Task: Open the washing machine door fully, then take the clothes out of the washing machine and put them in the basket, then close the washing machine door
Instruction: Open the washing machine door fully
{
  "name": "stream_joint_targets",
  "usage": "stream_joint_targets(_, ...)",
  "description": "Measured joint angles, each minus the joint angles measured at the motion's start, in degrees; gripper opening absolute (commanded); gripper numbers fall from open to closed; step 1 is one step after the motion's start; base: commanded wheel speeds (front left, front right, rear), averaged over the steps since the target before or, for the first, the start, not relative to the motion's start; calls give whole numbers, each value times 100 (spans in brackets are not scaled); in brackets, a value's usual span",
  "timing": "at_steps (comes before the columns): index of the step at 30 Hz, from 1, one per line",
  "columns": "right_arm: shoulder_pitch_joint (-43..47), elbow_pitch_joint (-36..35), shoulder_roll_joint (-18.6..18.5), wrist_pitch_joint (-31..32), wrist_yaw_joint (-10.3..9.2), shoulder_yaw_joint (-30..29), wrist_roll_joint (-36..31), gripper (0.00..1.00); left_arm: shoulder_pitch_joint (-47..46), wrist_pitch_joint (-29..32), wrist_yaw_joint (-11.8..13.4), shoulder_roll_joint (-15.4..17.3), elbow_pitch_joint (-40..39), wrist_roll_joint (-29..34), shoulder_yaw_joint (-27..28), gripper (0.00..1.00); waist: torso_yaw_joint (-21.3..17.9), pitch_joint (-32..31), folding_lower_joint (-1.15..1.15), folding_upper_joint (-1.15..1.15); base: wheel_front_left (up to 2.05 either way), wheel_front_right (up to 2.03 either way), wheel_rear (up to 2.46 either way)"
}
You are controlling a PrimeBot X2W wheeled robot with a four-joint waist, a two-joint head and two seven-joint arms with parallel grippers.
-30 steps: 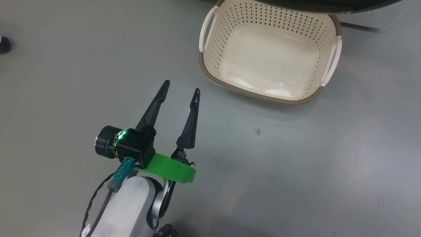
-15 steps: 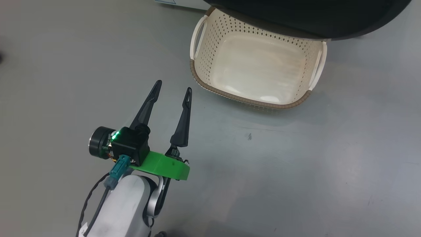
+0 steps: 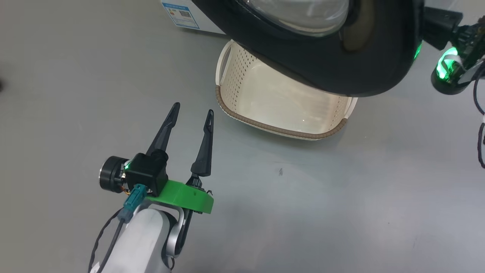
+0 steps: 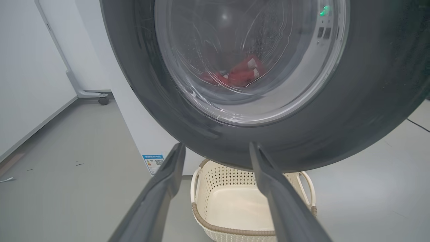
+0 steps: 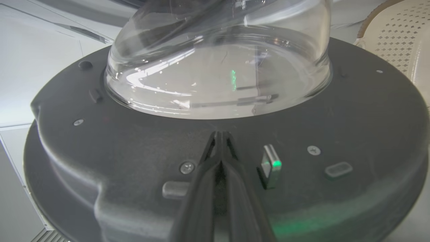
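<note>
a grey floor in front of a white washing machine, which has a small blue label at its lower corner. the washing machine door, a wide black ring around a bulging clear glass bowl, is swung partly out. from above it hangs over the far half of the basket. the cream perforated basket sits on the floor just in front of the machine, with nothing in it.

the left tool is near and to the left of the basket, well apart from it. its two fingers are spread wide and hold nothing. the door stands between this tool and the drum. red clothes with white patches show through the glass, lying inside the drum.

the right tool is pinched fully closed on nothing. its tips are at the door's dark inner face, just left of a metal latch; whether they touch it is unclear.
</note>
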Motion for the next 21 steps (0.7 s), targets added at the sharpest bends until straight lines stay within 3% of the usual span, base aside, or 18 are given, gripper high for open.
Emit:
stream_joint_targets(10, 536, -86, 169, 70, 71, 137, 7, 0, 226, 0, 0, 0, 101, -1, -91, 100, 27, -367, 0, 0, 0, 0, 0)
stream_joint_targets(21, 1138, -198, 606, 118, 133, 346, 107, 0, 508, 0, 0, 2, 170, -1, 29, 100, 204, -731, 0, 0, 0, 0, 0)
